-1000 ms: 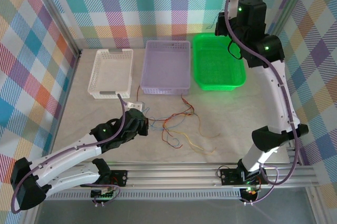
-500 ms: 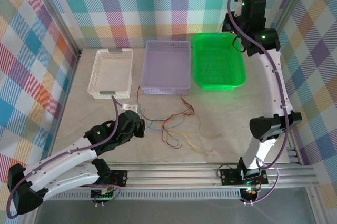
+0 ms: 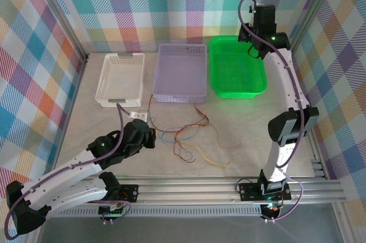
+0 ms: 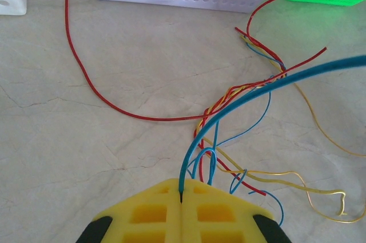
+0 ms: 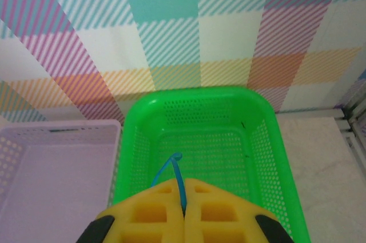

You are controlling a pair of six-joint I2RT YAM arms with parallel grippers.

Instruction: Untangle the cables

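Cables tangled, left gripper pinching blue cable, right gripper pinching blue wire

You're looking at a robot lab test cell, not a home or a shop. Plaid cloth walls hang on an aluminium frame post and box in a marble-look tabletop. The left arm and right arm, both white with purple cabling, are bolted to a slotted aluminium rail along the tabletop's near edge. The props look staged. A white basket, a lavender basket and a green basket sit in a row towards the far edge. Thin coloured cables lie loose mid-tabletop.
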